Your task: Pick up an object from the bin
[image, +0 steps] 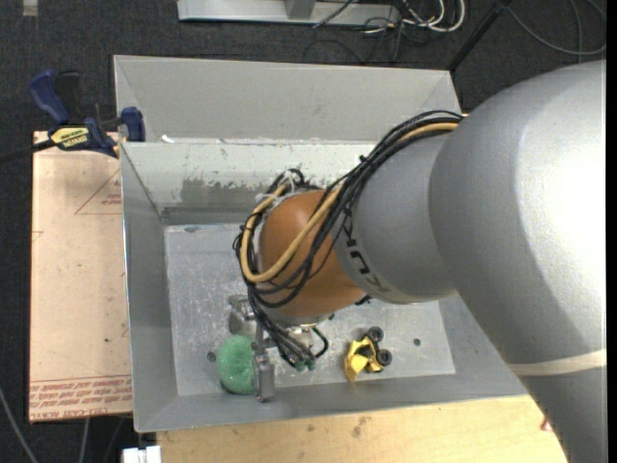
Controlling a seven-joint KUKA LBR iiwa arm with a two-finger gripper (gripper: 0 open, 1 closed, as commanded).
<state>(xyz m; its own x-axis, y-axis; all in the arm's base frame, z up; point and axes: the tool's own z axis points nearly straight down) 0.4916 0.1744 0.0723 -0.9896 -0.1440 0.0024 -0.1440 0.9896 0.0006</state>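
1. The claw [262,379] is low over the bin [193,268] floor, near its lower-left corner.
2. A green lump [231,363] lies there, just beside the claw on the view's left.
3. I cannot tell whether the claw is released or clenched.
4. A yellow-and-black toy [364,353] lies by the lower edge, apart from the claw.

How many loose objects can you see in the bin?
2. A green rounded lump lies at the lower left of the bin floor; a yellow-and-black piece lies to its right, near the lower edge. The arm covers much of the floor, so more may be hidden.
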